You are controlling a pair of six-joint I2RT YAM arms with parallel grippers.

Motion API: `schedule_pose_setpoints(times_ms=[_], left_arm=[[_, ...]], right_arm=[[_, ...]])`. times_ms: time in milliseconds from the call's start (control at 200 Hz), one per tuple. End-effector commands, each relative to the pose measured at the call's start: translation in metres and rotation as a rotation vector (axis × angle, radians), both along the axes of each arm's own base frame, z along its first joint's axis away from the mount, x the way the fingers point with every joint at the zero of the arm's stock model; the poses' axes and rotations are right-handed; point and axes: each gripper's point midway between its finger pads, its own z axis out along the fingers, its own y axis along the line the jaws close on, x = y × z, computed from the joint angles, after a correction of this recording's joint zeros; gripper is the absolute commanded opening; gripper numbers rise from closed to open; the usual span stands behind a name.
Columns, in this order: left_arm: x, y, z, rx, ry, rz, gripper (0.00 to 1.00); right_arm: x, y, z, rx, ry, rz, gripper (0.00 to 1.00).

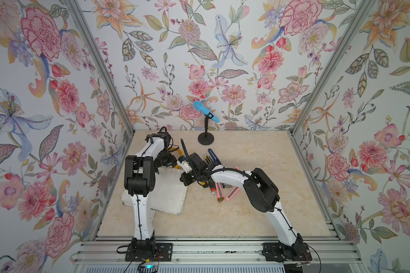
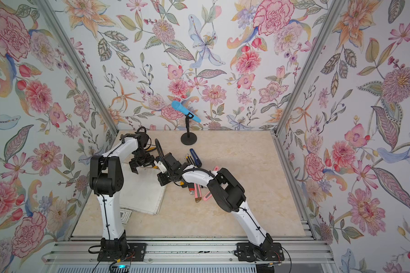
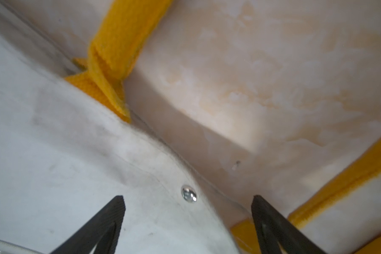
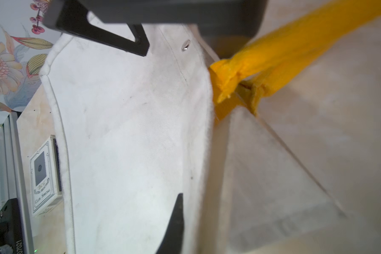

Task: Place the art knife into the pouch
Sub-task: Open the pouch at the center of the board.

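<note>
beige marbled table (image 1: 249,211) inside floral walls (image 1: 199,59), mic (image 1: 205,111) at back. pouch (image 1: 168,193) flat at left, knives (image 1: 219,192) heaped just beside. left gripper (image 3: 188,199) wide over its rim, right gripper (image 1: 179,164) closed there, hold unclear.

the right half of the worktop (image 1: 282,189) lies bare from the heap of knives (image 1: 219,191) to the side wall (image 1: 365,141), and a bare strip runs along the near edge. a microphone stand (image 1: 206,139) stands upright at the back middle. the left arm (image 1: 140,175) and right arm (image 1: 232,176) meet above the far edge of the pouch (image 1: 168,196), crowding the space over it; the right arm also overhangs the knives. yellow handles (image 3: 117,44) trail on the worktop just past that edge.
</note>
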Motion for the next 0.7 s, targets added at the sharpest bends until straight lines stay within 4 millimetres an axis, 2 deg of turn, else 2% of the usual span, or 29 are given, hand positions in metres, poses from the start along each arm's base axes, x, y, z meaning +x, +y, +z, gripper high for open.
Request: schedule_pose_setpoints(times_ms=[0, 65, 285, 565, 695], left_arm=[[-0.006, 0.002, 0.006, -0.018, 0.031, 0.019, 0.92], [-0.007, 0.0, 0.008, -0.027, 0.041, 0.013, 0.91], [-0.006, 0.0, 0.025, -0.027, 0.024, -0.001, 0.71], [-0.006, -0.003, 0.041, -0.049, -0.009, 0.013, 0.71], [-0.007, -0.007, 0.048, -0.074, -0.018, 0.012, 0.59]], right_arm=[[0.013, -0.005, 0.046, 0.024, -0.167, -0.025, 0.03], [0.014, -0.006, 0.052, 0.026, -0.185, -0.031, 0.03], [0.015, -0.009, 0.05, 0.003, -0.211, -0.037, 0.03], [0.022, -0.013, 0.048, -0.001, -0.211, -0.051, 0.03], [0.025, -0.015, 0.047, -0.004, -0.211, -0.057, 0.03]])
